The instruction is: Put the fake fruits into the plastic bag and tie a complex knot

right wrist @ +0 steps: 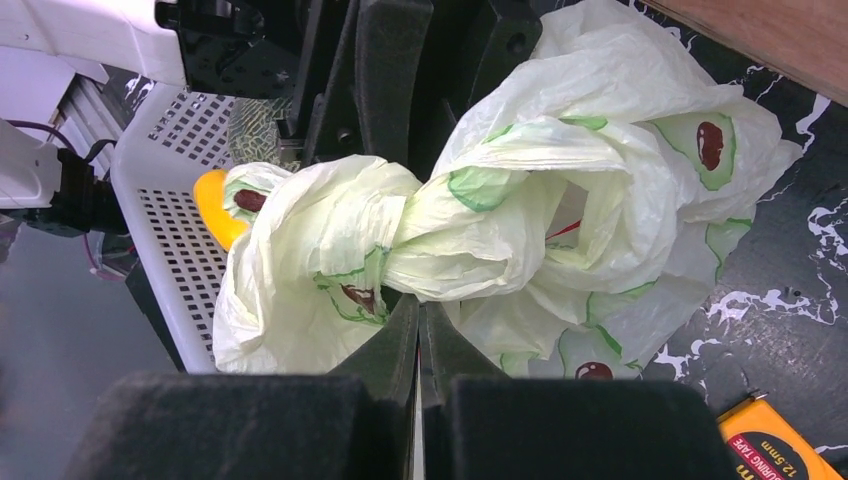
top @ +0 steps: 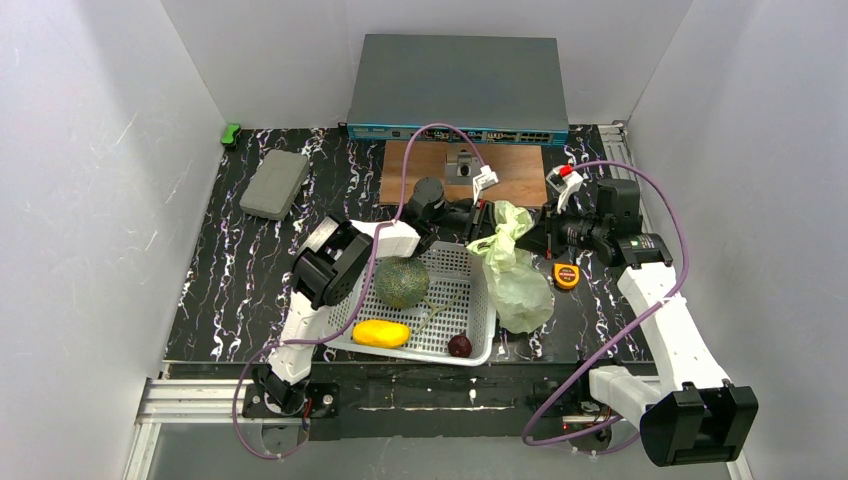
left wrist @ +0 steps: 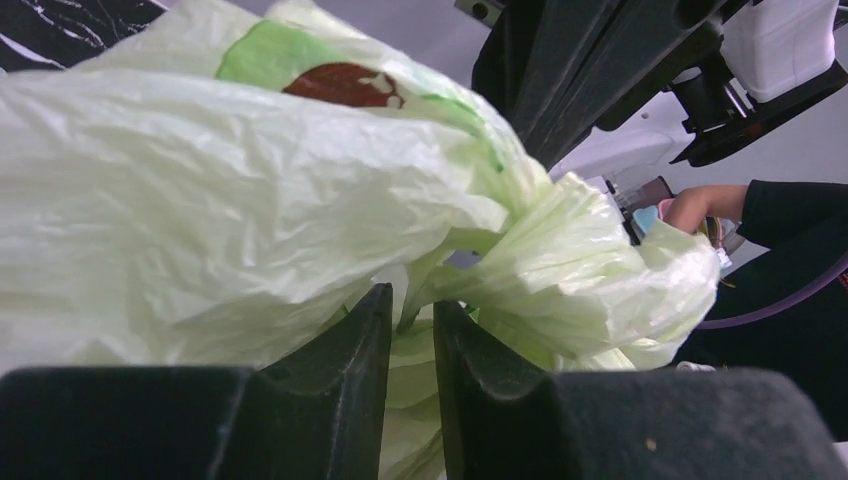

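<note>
The plastic bag (top: 522, 285) hangs over the black marbled surface (top: 250, 270), against the right wall of the white perforated basket (top: 452, 255) and between that basket and the yellow tape measure (top: 567, 275). Its lower part bulges, and its neck rises at the far end, where it is twisted into a thick, rope-like wrap. In the right wrist view the wrap shows as two rolled lobes crossing each other, with avocado motifs on the film.

Both arms reach toward this neck. The left gripper (left wrist: 412, 300) comes in over the basket. Its jaws stand a narrow gap apart with bag film in the gap, and I cannot tell whether they pinch it. The right gripper (right wrist: 418, 305) comes in from the right. Its jaws are closed together with their tips up against the underside of the twisted roll. Whether any film is caught between them cannot be told.

Three fake fruits are in the basket, outside the bag: the green netted melon (top: 402, 282) near the middle, the yellow mango (top: 381, 333) at the near left, and the small dark red plum (top: 460, 346) at the near right corner.

Behind the bag a wooden board (top: 460, 170) lies in front of a grey network switch (top: 458, 90).
</note>
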Controlling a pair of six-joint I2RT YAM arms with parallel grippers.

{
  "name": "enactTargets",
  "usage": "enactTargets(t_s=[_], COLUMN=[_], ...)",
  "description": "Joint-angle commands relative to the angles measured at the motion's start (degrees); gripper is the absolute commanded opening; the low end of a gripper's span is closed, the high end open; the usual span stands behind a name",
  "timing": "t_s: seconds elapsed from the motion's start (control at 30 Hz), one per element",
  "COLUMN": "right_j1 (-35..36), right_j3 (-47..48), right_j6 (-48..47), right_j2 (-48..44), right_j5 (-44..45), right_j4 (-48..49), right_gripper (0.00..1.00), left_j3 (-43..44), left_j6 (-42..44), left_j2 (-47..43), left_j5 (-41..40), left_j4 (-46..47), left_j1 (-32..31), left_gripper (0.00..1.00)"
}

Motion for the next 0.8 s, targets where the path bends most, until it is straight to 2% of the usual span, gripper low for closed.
enactTargets(t_s=[0.0,0.1,0.2,0.27,0.4,0.53,0.63,0.7,0.73,0.77], right_j1=[-0.1,-0.1,-0.1,-0.1,-0.1,-0.2,-0.2,-0.2,-0.2,-0.2], right_j3=[0.8,0.9,1.0,1.0,1.0,0.6,0.9,1.2,1.3,1.4], right_j6=[-0.7,-0.1,0.3,-0.5,-2.6,-3.5,-4.1,-5.3,-6.0,-6.5], right_j2=[-1.0,-0.4,0.5,0.8,0.7,1.1,1.4,1.6,1.6,1.7], right_j5=[-0.7,-2.5,-3.8,-3.8,-2.5,-1.8,-1.2,-0.4,0.3,1.0], right_j4=[0.8,0.8,0.0,-1.1,-2.6,-2.7,-3.1,-4.2,-4.8,-5.3], right_gripper=[0.01,0.01,0.03,0.18,0.29,0.26,0.11,0.06,0.05,0.12], left_j3=[-0.8,0.5,2.0,2.3,1.6,1.2,1.0,0.4,0.1,-0.2], left_j6=[2.7,1.6,0.0,-0.7,-1.5,-1.7,-1.9,-1.6,-1.2,-0.9], left_j2=[-3.2,-2.3,-1.6,-1.5,-1.7,-2.0,-2.3,-2.9,-3.2,-3.4], left_j5=[1.4,0.5,-0.4,-0.8,-1.1,-0.8,-0.5,-0.5,-0.6,-0.6], left_j4=[-2.7,-1.1,0.7,1.6,2.8,3.2,3.3,3.1,2.7,2.5], left_j1=[0.3,0.1,-0.3,-0.6,-0.7,-0.8,-0.7,-0.5,-0.5,-0.5], left_gripper=[0.19,0.02,0.0,0.0,0.0,0.0,0.0,0.0,0.0,0.0])
